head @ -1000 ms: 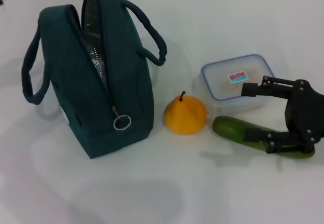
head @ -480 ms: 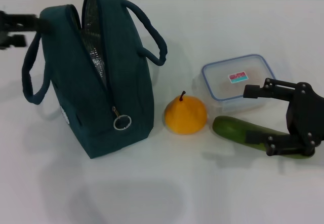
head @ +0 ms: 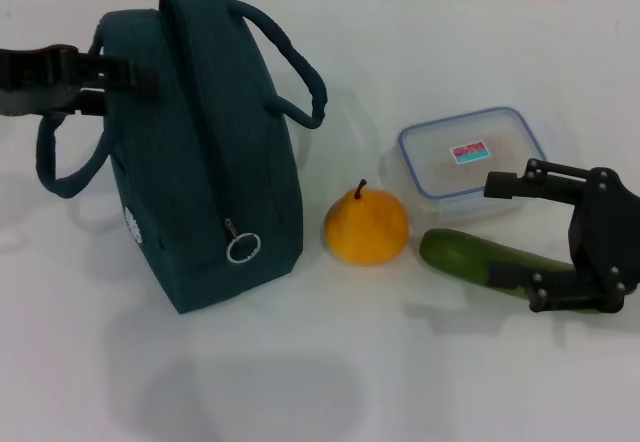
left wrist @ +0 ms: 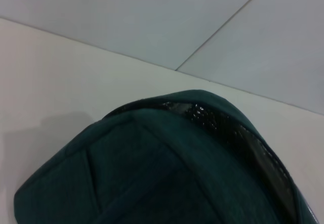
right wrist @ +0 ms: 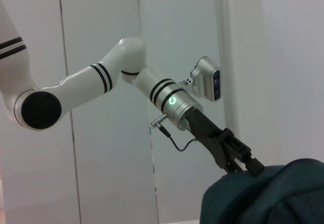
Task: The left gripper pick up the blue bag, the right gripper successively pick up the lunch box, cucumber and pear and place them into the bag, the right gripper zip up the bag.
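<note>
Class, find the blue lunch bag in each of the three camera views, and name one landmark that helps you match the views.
Head view: the blue bag stands upright, left of the pear.
Left wrist view: its top fills the lower part of the picture.
Right wrist view: only its top shows, at the lower right corner.
Shared landmark: the left pincer at the bag's top.

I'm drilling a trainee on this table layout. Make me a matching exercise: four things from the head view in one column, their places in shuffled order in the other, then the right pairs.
Things
1. blue bag
2. pear
3. lunch box
4. cucumber

Places
A. farthest back of the three food items, behind the cucumber
B. lying partly hidden by the right gripper
C. standing at the robot's left, with the left gripper at its top edge
D. between the bag and the cucumber

Pairs: 1-C, 2-D, 3-A, 4-B
</note>
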Motion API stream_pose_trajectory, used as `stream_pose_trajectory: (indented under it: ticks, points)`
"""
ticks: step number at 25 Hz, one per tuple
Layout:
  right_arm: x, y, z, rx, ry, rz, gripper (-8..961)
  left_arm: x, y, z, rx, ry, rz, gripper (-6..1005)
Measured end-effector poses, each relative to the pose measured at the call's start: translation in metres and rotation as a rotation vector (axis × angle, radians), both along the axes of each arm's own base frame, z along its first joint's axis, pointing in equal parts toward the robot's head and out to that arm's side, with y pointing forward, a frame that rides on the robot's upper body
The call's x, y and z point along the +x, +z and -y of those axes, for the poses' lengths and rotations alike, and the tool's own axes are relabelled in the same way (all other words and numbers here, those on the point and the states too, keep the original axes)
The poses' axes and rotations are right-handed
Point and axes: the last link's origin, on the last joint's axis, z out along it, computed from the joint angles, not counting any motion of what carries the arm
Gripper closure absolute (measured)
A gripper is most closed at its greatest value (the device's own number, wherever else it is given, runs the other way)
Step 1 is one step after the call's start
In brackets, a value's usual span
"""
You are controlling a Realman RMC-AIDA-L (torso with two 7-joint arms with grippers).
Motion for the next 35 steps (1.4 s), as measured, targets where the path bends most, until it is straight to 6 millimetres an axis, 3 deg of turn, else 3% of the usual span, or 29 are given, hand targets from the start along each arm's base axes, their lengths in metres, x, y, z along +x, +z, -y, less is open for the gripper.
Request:
stream_pose_trajectory:
  ticks: [7,10,18,23,26,31,35]
  points:
    - [-0.001,-0.001,0.0,0.0,0.001,-0.002,140,-0.004,-0.014,0.001,-0.024,-0.07,-0.048,186]
    - [-0.002,-0.001,0.0,-0.001,0.004,-0.003,140,-0.007,-0.024,0.002,-0.05,-0.105,-0.05,244]
    - [-0.001,-0.001,0.001,-0.003,0.0,-0.005,140,-0.006,-0.025,0.002,-0.055,-0.132,-0.06,398]
    - [0.0,-0.002,0.001,-0.003,-0.013,-0.014,140,-0.002,-0.024,0.001,-0.055,-0.139,-0.061,637]
    - [0.001,-0.002,0.0,-0.002,-0.024,-0.017,140,0.003,-0.021,0.003,-0.046,-0.155,-0.069,868]
    - [-0.001,-0.006,-0.006,0.007,-0.05,-0.018,140,0.027,-0.013,0.011,-0.036,-0.226,-0.06,942]
    - [-0.018,-0.013,-0.024,0.01,-0.041,-0.033,140,0.041,-0.013,0.018,-0.037,-0.244,-0.091,957]
